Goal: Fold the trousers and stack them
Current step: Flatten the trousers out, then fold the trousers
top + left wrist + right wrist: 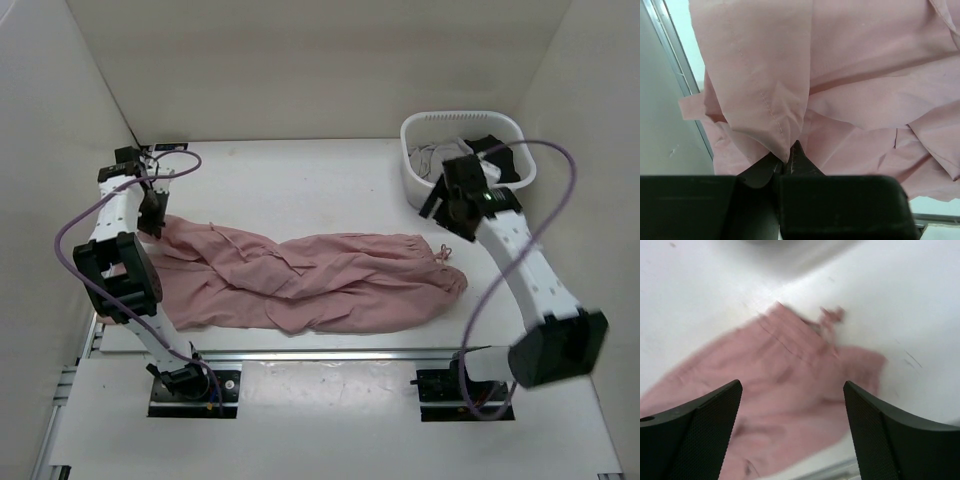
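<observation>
Jaws on the left gripper (787, 156) are pinching shut on a seamed fold of the pink trousers (330, 280), right at the garment's left end, and the cloth is bunching to a point between the tips. Over on the other side, the right gripper (792, 385) is hovering with its jaws spread wide and nothing between them. It's sitting above the gathered cuff end of the trousers and not touching the cloth as far as I can tell. The wrist view from that side is coming out blurry, so I'm not catching any fine detail there. Trousers themselves are lying stretched left to right across the white desk (300, 180), all rumpled and twisted in the middle, with the near edge running just beside the metal rail (330, 353) at the front. A little drawstring (443, 250) is poking out at the right-hand cuff. Behind that gripper, a white basket (462, 118) is sitting at the far right corner of the desk with some clothing (432, 158) in it, dark and pale bits, well apart from the left gripper.
</observation>
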Controlling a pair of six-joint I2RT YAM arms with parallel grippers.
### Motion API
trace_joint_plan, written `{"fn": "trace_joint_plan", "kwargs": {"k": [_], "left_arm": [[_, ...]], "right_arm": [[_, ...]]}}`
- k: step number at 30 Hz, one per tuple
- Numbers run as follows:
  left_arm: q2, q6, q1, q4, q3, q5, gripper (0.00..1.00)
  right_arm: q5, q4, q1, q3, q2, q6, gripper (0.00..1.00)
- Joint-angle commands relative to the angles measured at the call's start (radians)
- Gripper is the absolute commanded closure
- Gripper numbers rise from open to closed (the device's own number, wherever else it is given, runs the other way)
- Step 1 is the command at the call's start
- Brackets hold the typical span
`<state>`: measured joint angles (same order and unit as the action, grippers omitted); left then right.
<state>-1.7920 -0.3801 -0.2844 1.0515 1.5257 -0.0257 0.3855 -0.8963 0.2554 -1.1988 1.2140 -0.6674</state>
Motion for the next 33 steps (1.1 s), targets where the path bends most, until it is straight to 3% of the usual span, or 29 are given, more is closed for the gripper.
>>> {"fn": "trace_joint_plan", "kwargs": {"k": [1, 5, 8, 16, 18, 23, 24, 25, 27, 28, 29, 30, 33], "left_arm": [[0.033, 0.012, -0.004, -0.005, 0.053, 0.026, 0.86], [0.033, 0.012, -0.004, 0.004, 0.074, 0.015, 0.86], [0.033, 0.012, -0.004, 0.004, 0.074, -0.006, 0.86], [0.033, 0.021, -0.039, 0.004, 0.103, -0.045, 0.86], [0.033, 0.021, -0.052, 0.004, 0.103, -0.045, 0.86], [0.033, 0.001, -0.071, 0.024, 0.114, -0.068, 0.86], [0.033, 0.001, -0.071, 0.024, 0.123, -0.068, 0.86], [0.042, 0.001, -0.084, 0.024, 0.123, -0.068, 0.86], [0.042, -0.008, -0.096, 0.024, 0.133, -0.068, 0.86], [0.042, -0.017, -0.113, 0.024, 0.148, -0.068, 0.86], [0.042, -0.017, -0.13, 0.024, 0.174, -0.068, 0.86], [0.033, -0.028, -0.13, 0.024, 0.192, -0.068, 0.86], [0.023, -0.051, -0.157, 0.024, 0.293, -0.077, 0.86]], "right_arm": [[-0.051, 0.12, 0.019, -0.155, 0.272, 0.023, 0.12], [-0.045, 0.048, 0.099, -0.45, 0.613, 0.003, 0.11], [-0.045, -0.01, 0.154, -0.58, 0.744, 0.003, 0.1], [-0.101, 0.03, 0.165, -0.421, 0.832, -0.113, 0.06], [-0.157, -0.026, 0.165, -0.421, 0.872, -0.132, 0.05], [-0.226, 0.037, 0.142, -0.341, 0.904, -0.167, 0.07], [-0.226, 0.046, 0.133, -0.341, 0.913, -0.167, 0.12], [-0.226, 0.046, 0.133, -0.331, 0.914, -0.167, 0.33], [-0.226, 0.057, 0.113, -0.331, 0.923, -0.167, 0.55], [-0.226, 0.057, 0.113, -0.321, 0.914, -0.167, 0.71], [-0.212, 0.057, 0.113, -0.321, 0.9, -0.167, 0.96], [-0.195, 0.068, 0.113, -0.311, 0.857, -0.167, 1.0], [-0.12, 0.068, 0.113, -0.311, 0.738, -0.158, 1.0]]}}
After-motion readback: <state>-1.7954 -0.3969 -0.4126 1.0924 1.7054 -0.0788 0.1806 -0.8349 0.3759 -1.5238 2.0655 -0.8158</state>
